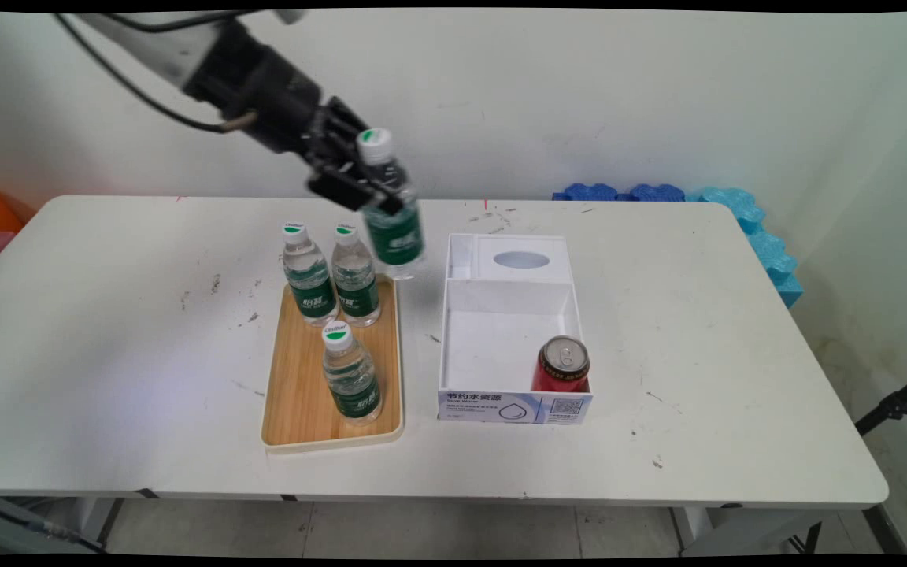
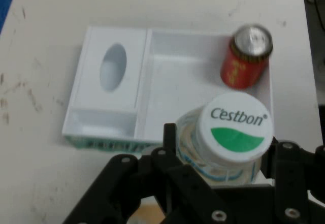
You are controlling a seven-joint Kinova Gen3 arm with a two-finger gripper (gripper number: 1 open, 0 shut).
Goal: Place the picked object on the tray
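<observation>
**A:** What has the black two-finger gripper got?

**B:** Its fingers are clamped on a clear plastic water bottle with a green label and a white-and-green cap. They grip it at the upper body, just below the cap, and the bottle hangs upright in the air with a slight tilt, clear of the table.

**A:** Where does it hang?

**B:** Above the gap between the light wooden tray with a cream rim and the white open-topped box with a divider, near the tray's far right corner. In the hand view the cap sits over the box's near wall, though how high above it I can't judge from that angle.

**A:** What remains on the tray?

**B:** Three more bottles of the same kind: two side by side at the far end, one alone near the front.

**A:** And the box?

**B:** A red drinks can with a silver top stands in the front right corner of the larger compartment. The smaller far section has a panel with an oval hole. No bottle is inside the box.
</observation>
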